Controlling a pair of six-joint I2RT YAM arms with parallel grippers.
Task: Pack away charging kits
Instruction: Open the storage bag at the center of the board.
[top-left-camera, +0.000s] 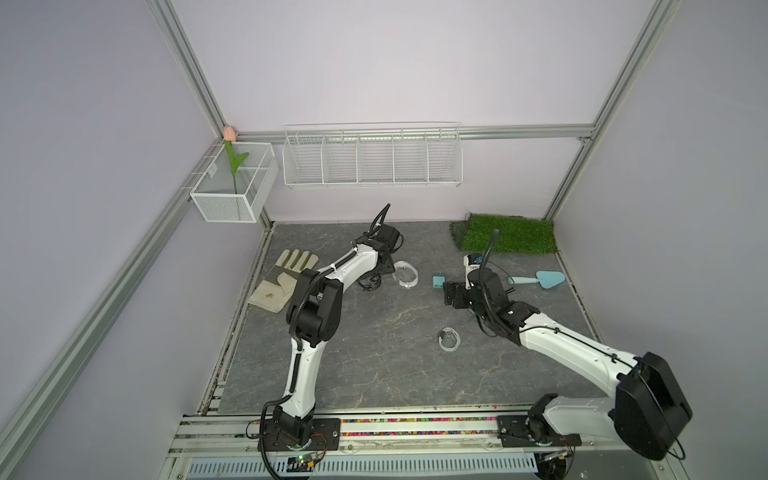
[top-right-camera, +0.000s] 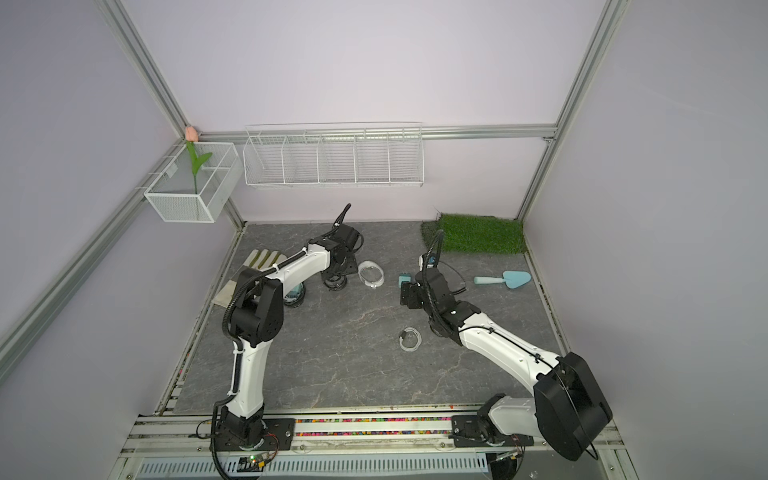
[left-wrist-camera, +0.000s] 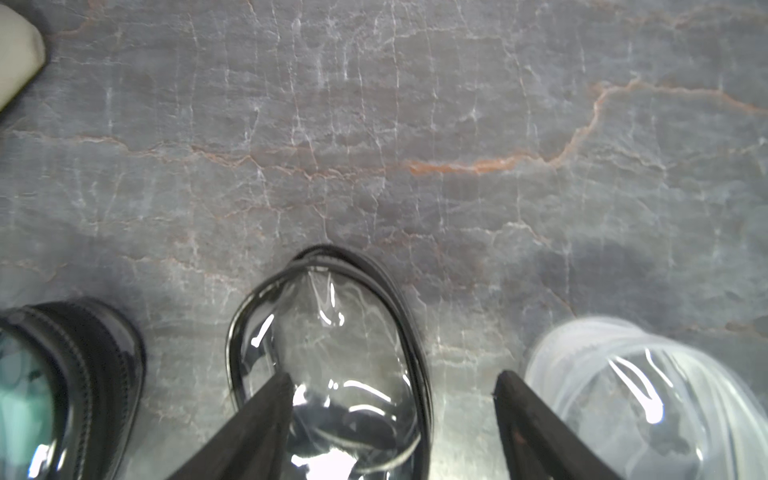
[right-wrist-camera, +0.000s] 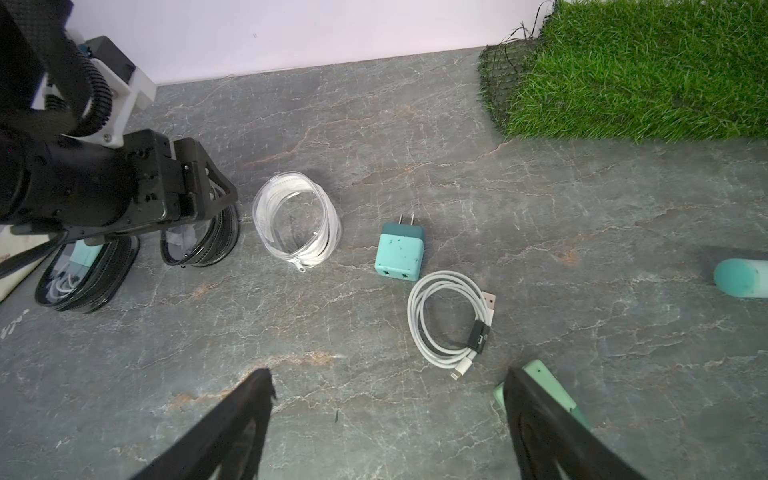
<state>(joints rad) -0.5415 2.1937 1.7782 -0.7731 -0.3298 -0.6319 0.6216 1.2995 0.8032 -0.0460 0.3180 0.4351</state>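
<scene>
The left gripper (left-wrist-camera: 392, 376) hangs with jaws spread, one finger over a clear black-rimmed case (left-wrist-camera: 324, 324), the other beside it. The right gripper (right-wrist-camera: 387, 372), also spread and empty, is the nearer arm to the coiled white cable (right-wrist-camera: 451, 320) just ahead of its jaws, with the teal adapter (right-wrist-camera: 400, 253) lying beyond.
</scene>
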